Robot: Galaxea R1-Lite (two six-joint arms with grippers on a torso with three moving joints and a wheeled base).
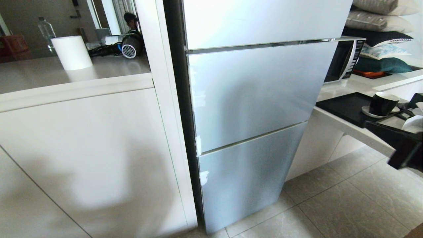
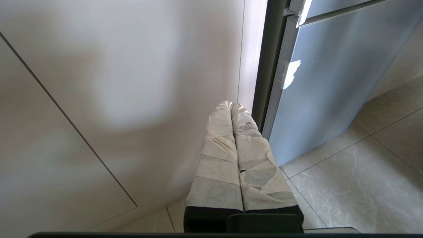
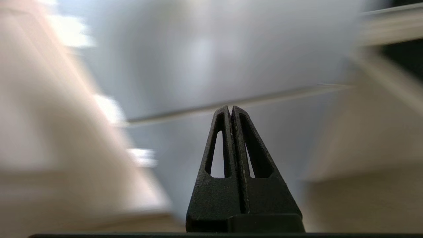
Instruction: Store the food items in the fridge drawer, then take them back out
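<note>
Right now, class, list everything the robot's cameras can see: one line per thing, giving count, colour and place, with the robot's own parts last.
fridge door panels: three, pale blue-grey, centre, all closed
tape scraps: several, white, on the panels' left edge
cabinet: one, white, left of the fridge
paper roll: one, white, on the left counter
hair dryer: one, black, right of the roll
water bottle: one, clear, far left
microwave: one, silver and black, right of the fridge
tray: one, black, on the right counter
cup: one, black, on a white saucer
pillows: a stack, grey, dark and teal, upper right
floor: grey tiles
left gripper: tape-wrapped, shut, low by the cabinet
right gripper: black, shut, facing the fridge
</note>
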